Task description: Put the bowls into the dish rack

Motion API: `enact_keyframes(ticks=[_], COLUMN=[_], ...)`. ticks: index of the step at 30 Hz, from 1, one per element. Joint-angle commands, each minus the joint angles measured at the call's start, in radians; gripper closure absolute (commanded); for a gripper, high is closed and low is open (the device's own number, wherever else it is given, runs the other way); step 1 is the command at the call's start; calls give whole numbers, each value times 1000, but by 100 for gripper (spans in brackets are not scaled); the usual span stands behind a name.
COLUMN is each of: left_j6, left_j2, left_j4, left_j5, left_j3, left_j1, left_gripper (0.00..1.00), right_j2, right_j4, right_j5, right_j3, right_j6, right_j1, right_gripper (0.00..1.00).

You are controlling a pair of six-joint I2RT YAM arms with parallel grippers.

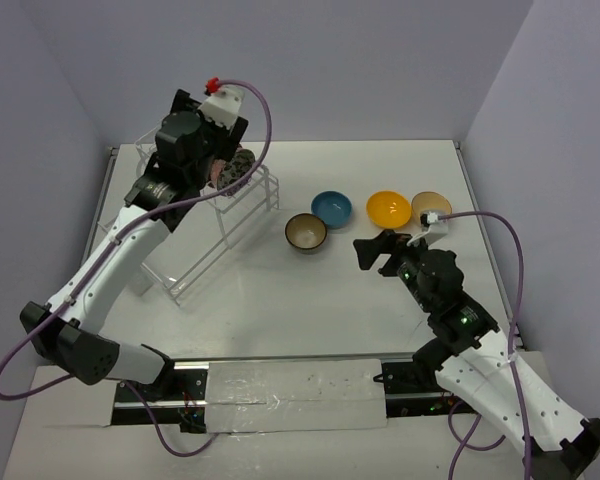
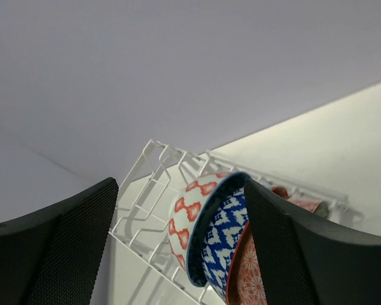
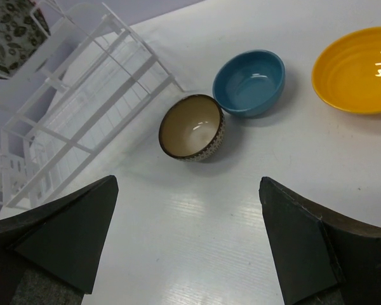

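Jaws on the left gripper [image 2: 181,187] stand wide apart on my feed, with nothing held between them. That gripper hangs over the far end of the dish rack [image 1: 205,250], above its slotted top tier. Through the left wrist camera I look down on bowls standing on edge in those slots. A red-and-white bowl [image 2: 183,219] has a blue-and-white bowl [image 2: 223,241] nested against it. Only a sliver of a salmon floral bowl [image 2: 246,283] shows, just beyond the blue one at the edge of one finger. The right wrist camera catches a grey leaf-patterned bowl [image 3: 9,32] up on the rack in the top left corner. I cannot tell from any view exactly how it sits against the others.

Four bowls sit upright on the white table [image 1: 310,330], to the right of the rack. The dark brown bowl [image 3: 192,127], gold inside, is nearest the rack. The teal bowl [image 3: 249,81] lies just beside it on the far side. The orange-yellow bowl [image 3: 359,70] comes next to the right, then the tan bowl [image 1: 427,200], partly covered by the right wrist in the overhead view.

The right gripper [image 3: 189,184] is spread wide and empty. It hovers over bare table, near the dark brown bowl and touching none of them.
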Motion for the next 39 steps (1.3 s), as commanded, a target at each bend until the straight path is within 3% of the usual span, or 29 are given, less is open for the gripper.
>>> enact_keyframes(ticks=[1,4,8,13,24,32,37,39], left_j6=[-175,-306,-528,-675,-798,-817,-821,-826], left_j2=[-85,-116,-153,-246,-548,-622,-619,-602], left_j4=[-15,-76,-183,-305,-340,-388,-379,-380], left_j5=[-31,-64,-78,-74,-51,-25,-8,3], left_j3=[113,150,157,63,-314,-365,-379,-373], left_j1=[-3,-3,-3,-3,-3,-3,-3,-3], left_gripper=[13,1,1,1,1,1,1,1], right_j2=[48,113,252,493,917,1134,1190,1210], right_j4=[-18,-48,-89,-103,-132,-152,-155,-152], right_j5=[39,73,67,39,78,78,90,96], right_j3=[44,76,147,259,503,619,644,647], right_j6=[21,41,62,107,202,240,256,260], right_j1=[5,5,9,7,12,18,19,19], right_gripper=[0,0,0,0,14,21,25,30])
